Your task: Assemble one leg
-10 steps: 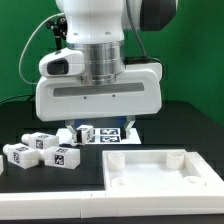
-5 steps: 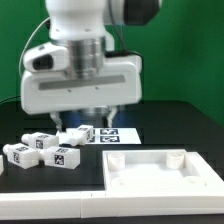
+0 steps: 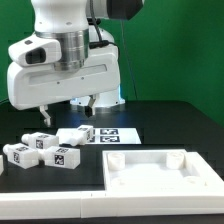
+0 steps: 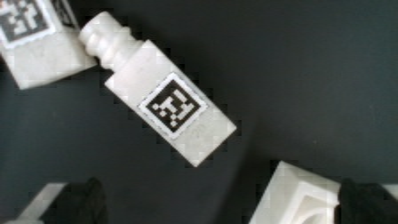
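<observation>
You are working in a robotics lab, at a staged test rig. A plain green backdrop (image 3: pixel 180 50) fills the upper part of the exterior view, and a bare black table (image 3: pixel 190 122) runs across the lower half. A white Franka arm (image 3: pixel 70 70) hangs at upper left. The marker board (image 3: pixel 118 132) at centre and the small white legs (image 3: pixel 60 156) at lower left carry black-and-white fiducial tags.

The table (image 3: pixel 185 125) is black and flat. A big white square piece (image 3: pixel 160 170) with a raised rim lies on it, toward the exterior view's right. The marker board (image 3: pixel 118 133) lies flat behind that piece. One leg (image 3: pixel 76 134) lies just beside the board (it has black-and-white tags). Three more small white blocks (image 3: pixel 40 141) lie close together on the exterior view's left.
</observation>
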Robot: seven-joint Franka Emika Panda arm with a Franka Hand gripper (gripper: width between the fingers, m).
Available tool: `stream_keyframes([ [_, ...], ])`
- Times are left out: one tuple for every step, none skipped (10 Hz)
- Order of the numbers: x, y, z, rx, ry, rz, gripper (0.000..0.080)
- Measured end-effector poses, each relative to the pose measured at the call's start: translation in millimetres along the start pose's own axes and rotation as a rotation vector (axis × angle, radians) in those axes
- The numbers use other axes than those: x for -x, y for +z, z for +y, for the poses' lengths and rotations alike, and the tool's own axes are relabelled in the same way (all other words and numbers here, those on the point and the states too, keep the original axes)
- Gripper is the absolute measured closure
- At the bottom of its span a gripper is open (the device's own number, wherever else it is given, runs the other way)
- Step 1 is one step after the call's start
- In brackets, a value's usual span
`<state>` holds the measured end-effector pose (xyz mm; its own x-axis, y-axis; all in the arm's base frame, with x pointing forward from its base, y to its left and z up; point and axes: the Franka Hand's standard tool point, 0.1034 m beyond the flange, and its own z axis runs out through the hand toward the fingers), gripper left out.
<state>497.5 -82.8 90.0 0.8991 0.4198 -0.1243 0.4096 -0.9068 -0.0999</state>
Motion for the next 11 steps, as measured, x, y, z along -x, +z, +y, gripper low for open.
stream_keyframes([
  [1.6, 1.5, -0.1, -0.001, -0.032, -0.002, 0.0151],
  [12.9, 9.0, 2.4, 0.019, -0.145, -0.024, 0.0151],
  [31.2, 17.4, 3.7, 0.030, -0.225, -0.054, 0.0151],
  [45.3, 21.8, 5.9, 0.054, -0.313, -0.062, 0.0151],
  [56.3, 26.5, 7.6, 0.056, -0.368, -0.063, 0.0151],
  [53.7, 26.1, 7.3, 0.055, -0.378, -0.066, 0.0151],
  [49.5, 26.4, 3.5, 0.053, -0.354, -0.073, 0.0151],
  [49.2, 27.8, 1.9, 0.051, -0.349, -0.078, 0.0151],
  [49.2, 32.4, -1.2, 0.059, -0.336, -0.099, 0.0151],
  [51.0, 48.1, -7.7, 0.105, -0.332, -0.174, 0.0151],
  [55.1, 63.3, -13.6, 0.136, -0.343, -0.259, 0.0151],
])
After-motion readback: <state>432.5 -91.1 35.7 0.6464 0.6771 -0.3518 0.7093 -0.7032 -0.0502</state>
